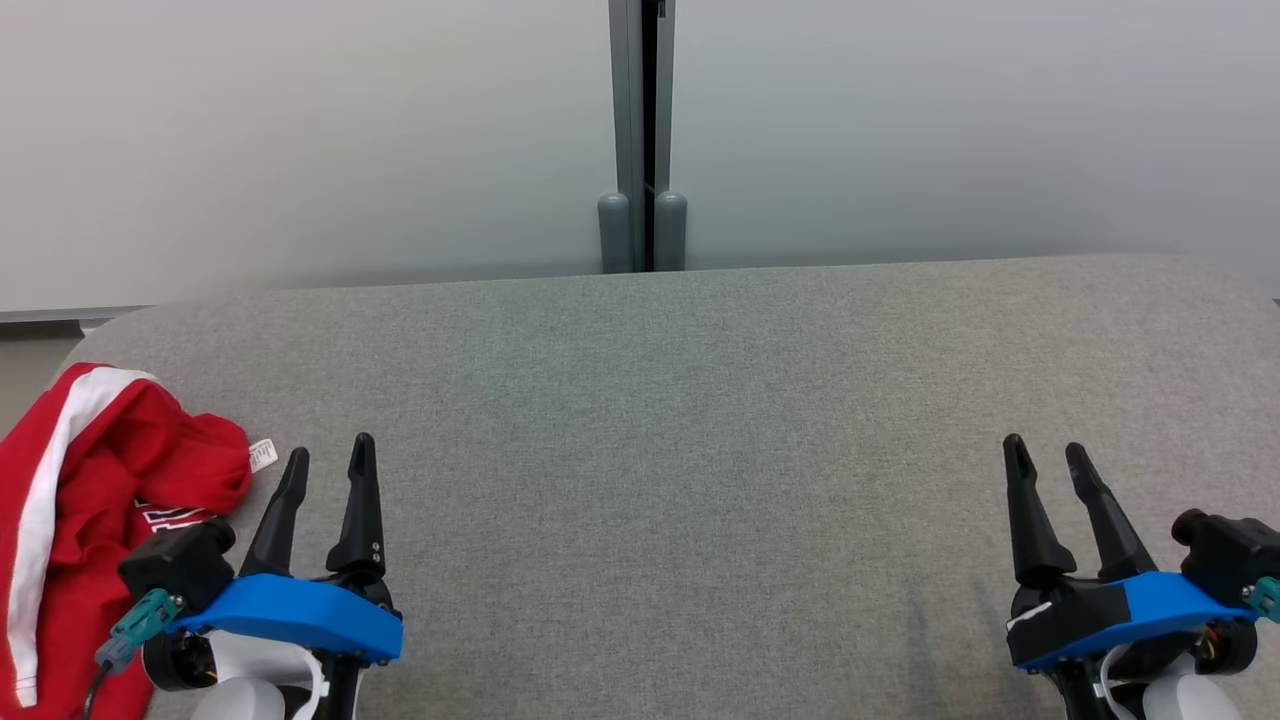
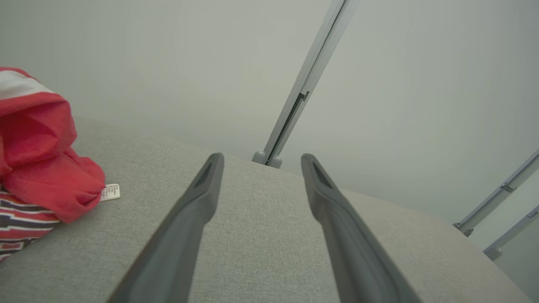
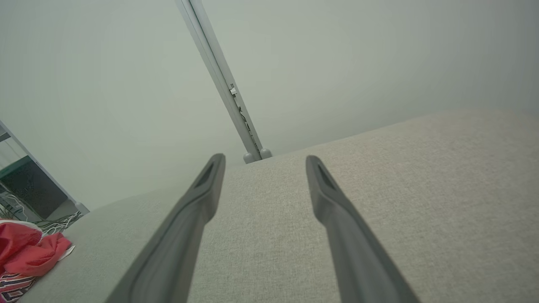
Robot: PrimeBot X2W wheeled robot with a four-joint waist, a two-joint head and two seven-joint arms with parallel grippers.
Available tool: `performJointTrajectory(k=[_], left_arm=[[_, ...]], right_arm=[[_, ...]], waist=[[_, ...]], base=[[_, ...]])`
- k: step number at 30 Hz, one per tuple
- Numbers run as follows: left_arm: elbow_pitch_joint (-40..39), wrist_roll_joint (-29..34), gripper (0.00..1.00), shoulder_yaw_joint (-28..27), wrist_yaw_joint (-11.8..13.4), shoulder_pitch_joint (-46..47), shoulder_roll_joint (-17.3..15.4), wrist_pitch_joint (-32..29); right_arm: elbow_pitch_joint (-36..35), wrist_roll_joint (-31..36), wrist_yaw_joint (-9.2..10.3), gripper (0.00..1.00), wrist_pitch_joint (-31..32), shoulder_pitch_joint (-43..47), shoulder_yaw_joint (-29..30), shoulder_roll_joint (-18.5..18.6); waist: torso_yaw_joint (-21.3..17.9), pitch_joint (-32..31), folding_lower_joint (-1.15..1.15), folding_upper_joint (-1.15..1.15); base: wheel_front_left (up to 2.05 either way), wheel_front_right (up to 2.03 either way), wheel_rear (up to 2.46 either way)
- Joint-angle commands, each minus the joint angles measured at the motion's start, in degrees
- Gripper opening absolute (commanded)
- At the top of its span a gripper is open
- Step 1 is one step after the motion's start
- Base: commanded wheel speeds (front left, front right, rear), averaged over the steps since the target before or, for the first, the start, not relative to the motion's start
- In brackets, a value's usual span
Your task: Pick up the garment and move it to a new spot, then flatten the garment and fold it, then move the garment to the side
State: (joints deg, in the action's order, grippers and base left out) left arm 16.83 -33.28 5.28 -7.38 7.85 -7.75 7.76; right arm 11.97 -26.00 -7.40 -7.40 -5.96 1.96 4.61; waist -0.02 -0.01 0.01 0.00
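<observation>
The red garment [image 1: 95, 520] lies bunched at the table's [image 1: 700, 420] left edge, just beside your left gripper [image 1: 325, 465]; both grippers, also the right gripper [image 1: 1045, 462], stand apart and empty; it looks soft and light; take a raised fold near the white label [image 1: 262, 454].

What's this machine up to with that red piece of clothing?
A two-armed robot is meant to move and fold a garment, and nothing is folded yet. The red garment, with a white stripe, lies crumpled at the left edge of the grey fabric-covered table. The left gripper is just beside it, and the right gripper is far across the table. Both are open and hold nothing.
</observation>
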Motion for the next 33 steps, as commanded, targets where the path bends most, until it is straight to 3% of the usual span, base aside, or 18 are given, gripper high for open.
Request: performJointTrajectory(k=[1,33], left_arm=[[-0.19,2.26,1.0,0.38,-0.1,1.45,-0.69,0.7],[4.37,16.8,1.0,2.15,-0.14,0.6,-2.13,4.8]], right_arm=[[-0.37,2.34,-0.08,1.0,-0.6,-1.24,-0.19,0.3],[2.05,17.09,-0.11,1.0,-1.51,-0.42,0.0,-0.81]], waist=[[0.02,-0.02,0.0,0.0],[0.06,-0.51,0.0,0.0]], base=[[0.0,0.0,0.0],[0.0,0.0,0.0]])
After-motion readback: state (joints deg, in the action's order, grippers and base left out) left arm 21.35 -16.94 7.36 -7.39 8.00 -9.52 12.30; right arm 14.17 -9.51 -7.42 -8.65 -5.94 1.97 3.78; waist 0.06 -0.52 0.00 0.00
